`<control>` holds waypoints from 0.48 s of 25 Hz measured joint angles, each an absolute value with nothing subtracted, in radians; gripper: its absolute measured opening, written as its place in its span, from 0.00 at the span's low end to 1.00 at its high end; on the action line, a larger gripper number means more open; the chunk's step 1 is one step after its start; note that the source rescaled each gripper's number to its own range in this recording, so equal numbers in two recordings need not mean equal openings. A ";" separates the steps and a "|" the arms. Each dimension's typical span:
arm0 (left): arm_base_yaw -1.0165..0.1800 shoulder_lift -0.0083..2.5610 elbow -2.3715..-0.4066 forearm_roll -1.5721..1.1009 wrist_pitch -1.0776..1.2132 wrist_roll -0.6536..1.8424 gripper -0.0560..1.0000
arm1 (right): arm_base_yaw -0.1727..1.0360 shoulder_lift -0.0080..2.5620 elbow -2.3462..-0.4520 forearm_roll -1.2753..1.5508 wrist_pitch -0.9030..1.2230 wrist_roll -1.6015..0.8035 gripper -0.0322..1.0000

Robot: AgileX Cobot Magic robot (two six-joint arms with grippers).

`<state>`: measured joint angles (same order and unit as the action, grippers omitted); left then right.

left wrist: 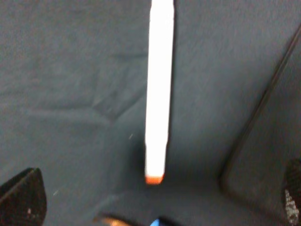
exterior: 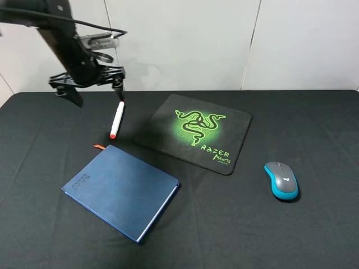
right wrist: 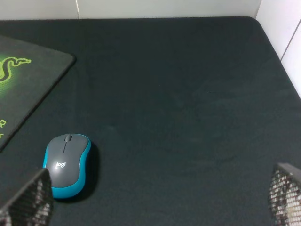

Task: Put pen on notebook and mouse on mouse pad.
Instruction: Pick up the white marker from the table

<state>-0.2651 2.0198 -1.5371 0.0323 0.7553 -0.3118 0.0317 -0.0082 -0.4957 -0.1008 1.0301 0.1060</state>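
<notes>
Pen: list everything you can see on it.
The pen is a thick white marker-like stick, smooth plastic by its look, with a small orange-red tip facing the notebook. It lies flat on the black table cloth, apart from notebook and mouse pad. The left tool hangs open over its far end, not gripping it.

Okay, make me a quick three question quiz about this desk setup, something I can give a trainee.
1. True or false: the mouse sits on the mouse pad.
2. Where is the pen? A) on the mouse pad B) lying on the black table C) lifted off the table in a grip
3. Fill in: the left gripper hangs above the pen with its jaws ____.

Key: 1 false; 2 B; 3 open.
</notes>
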 joint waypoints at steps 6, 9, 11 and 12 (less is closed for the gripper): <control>-0.282 2.162 -1.709 0.049 0.814 -0.362 1.00 | 0.032 -0.008 -0.496 -0.101 1.030 0.106 1.00; -0.292 2.221 -1.794 0.072 0.865 -0.385 1.00 | 0.032 -0.008 -0.496 -0.101 1.030 0.106 1.00; -0.297 2.256 -1.841 0.081 0.890 -0.392 1.00 | 0.032 -0.008 -0.496 -0.101 1.030 0.106 1.00; -0.300 2.269 -1.854 0.084 0.893 -0.394 1.00 | 0.032 -0.008 -0.496 -0.101 1.030 0.106 1.00</control>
<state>-0.2997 2.2687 -1.8537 0.0836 0.8925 -0.3945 0.0317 -0.0082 -0.4957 -0.1008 1.0301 0.1060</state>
